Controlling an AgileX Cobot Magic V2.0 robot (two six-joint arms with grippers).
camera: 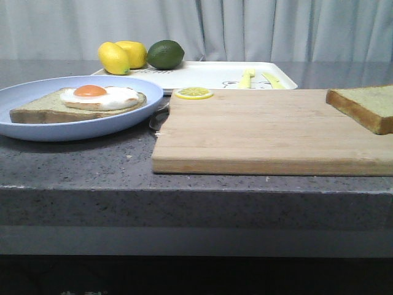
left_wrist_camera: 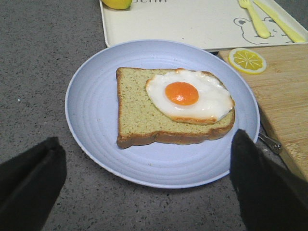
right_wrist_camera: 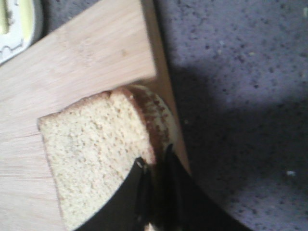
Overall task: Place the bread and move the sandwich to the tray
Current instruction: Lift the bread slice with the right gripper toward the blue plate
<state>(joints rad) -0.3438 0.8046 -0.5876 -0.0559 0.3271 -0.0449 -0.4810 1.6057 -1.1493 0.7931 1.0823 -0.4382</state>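
The sandwich (camera: 73,104), brown-crusted bread with a fried egg (left_wrist_camera: 190,96), lies on a round pale blue plate (camera: 37,132) at the left. In the left wrist view my left gripper (left_wrist_camera: 144,187) is open, its fingers (left_wrist_camera: 29,178) either side of the plate's near rim (left_wrist_camera: 86,144), holding nothing. The plain bread (camera: 365,106) sits tilted at the right end of the wooden cutting board (camera: 258,135). My right gripper (right_wrist_camera: 155,166) is shut on the bread's (right_wrist_camera: 91,154) crust edge. The white tray (camera: 209,74) lies behind the board. Neither gripper shows in the front view.
Two lemons (camera: 114,58) and an avocado (camera: 165,54) stand at the tray's back left corner. A yellow fork and knife (camera: 247,78) lie on the tray. A lemon slice (camera: 194,93) lies on the board's far left corner. A metal utensil (left_wrist_camera: 269,143) lies between plate and board.
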